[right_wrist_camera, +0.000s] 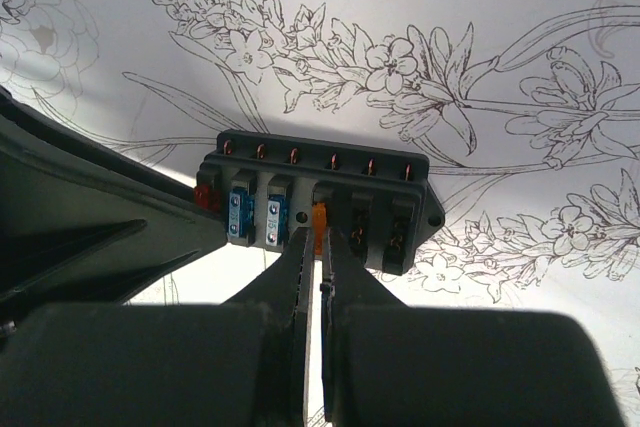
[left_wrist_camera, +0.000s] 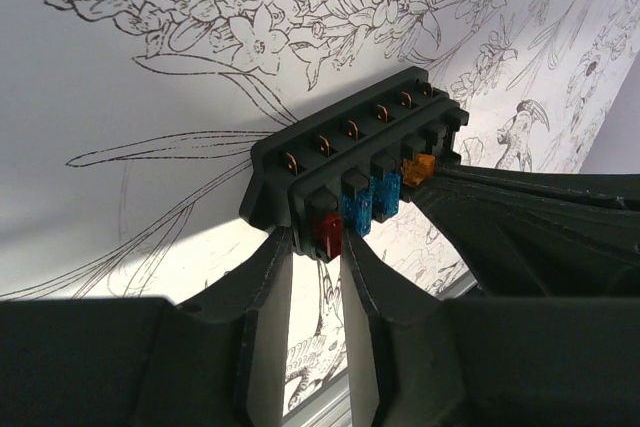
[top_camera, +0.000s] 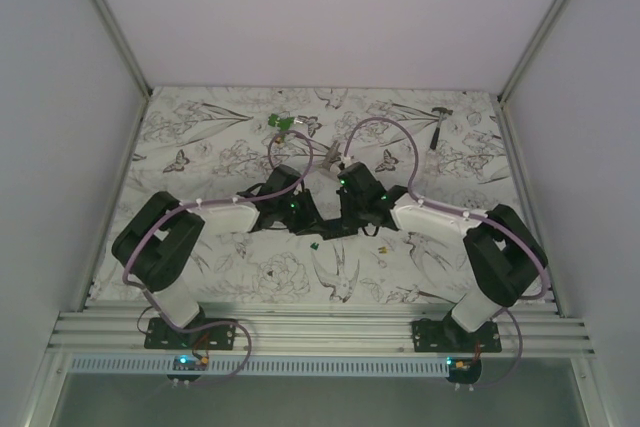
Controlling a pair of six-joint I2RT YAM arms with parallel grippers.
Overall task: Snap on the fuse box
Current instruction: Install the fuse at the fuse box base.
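Black plastic fills the middle of both wrist views: the fuse box (left_wrist_camera: 340, 147), an oblong block with a row of copper terminals along its far side and fuse slots along the side nearest the fingers. The left gripper (left_wrist_camera: 318, 243) clamps one short end of it, a finger (left_wrist_camera: 268, 297) on each side of the corner where the red fuse (left_wrist_camera: 326, 233) sits. This looks like a steadying hold, pinning the box so it cannot slide or twist under a push. Just beyond those fingertips come two blue fuses (left_wrist_camera: 357, 211).

The right gripper (right_wrist_camera: 318, 239) comes in from the opposite side, its fingers pinched almost together on the orange fuse (right_wrist_camera: 320, 217) in a middle slot. My guess is that it is pressing this fuse home. The slots to the right of its fingertips look empty. Whether the box rests flat or hangs slightly lifted, I cannot tell; a shadow lies beneath it.

Under everything is a white cloth (top_camera: 250, 277) printed with line-drawn flowers, birds and butterflies. Well beyond both grippers, near the far edge, lie a green clip (top_camera: 283, 124) and a grey tool (top_camera: 440, 127). Plain white walls (top_camera: 330, 7) close in the table on three sides, and a ribbed metal rail (top_camera: 320, 332) carries the arm bases along the near edge.
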